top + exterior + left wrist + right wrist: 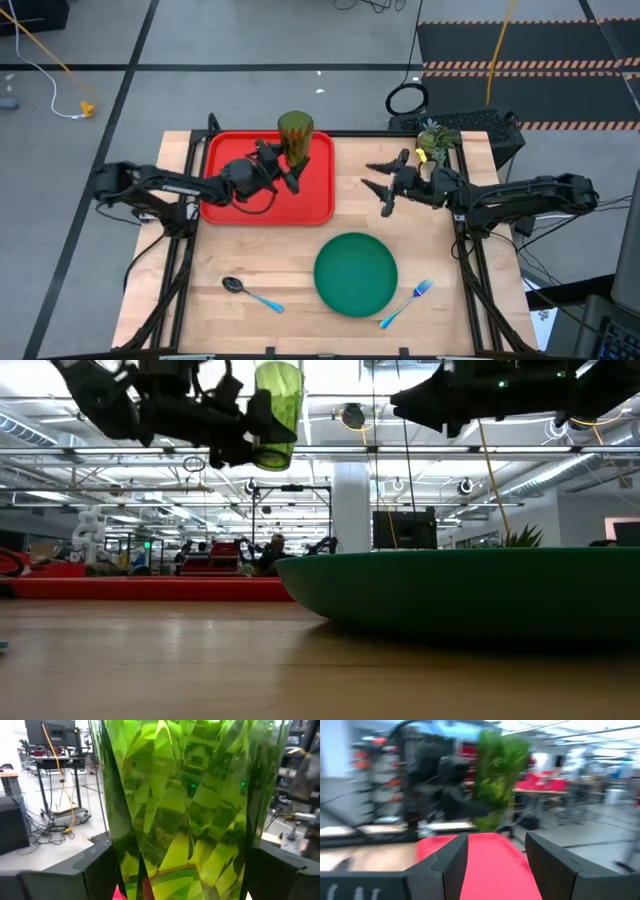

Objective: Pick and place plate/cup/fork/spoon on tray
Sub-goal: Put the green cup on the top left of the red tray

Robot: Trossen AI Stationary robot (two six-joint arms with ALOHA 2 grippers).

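Observation:
The olive-green cup (296,136) hangs in the air above the red tray (225,150), which lies on the table's far left part. My left gripper (287,165) is shut on the cup, which fills the left wrist view (190,805). My right gripper (383,182) is open and empty, above the table right of the tray. The dark green plate (355,273) lies on the table at the near middle. The spoon (250,293) lies left of the plate and the fork (405,303) right of it. My left gripper pinches the cup's side wall (125,845) between its two fingers (95,867), one on each side. The fingers come roughly level from the table's left side. The cup stands about upright, lifted clear and high above the tray (150,588).
A small potted plant (434,142) stands at the table's far right corner. In the low view the plate's side stretches across the right half, beyond bare wood. Bare wood lies between the tray and the plate.

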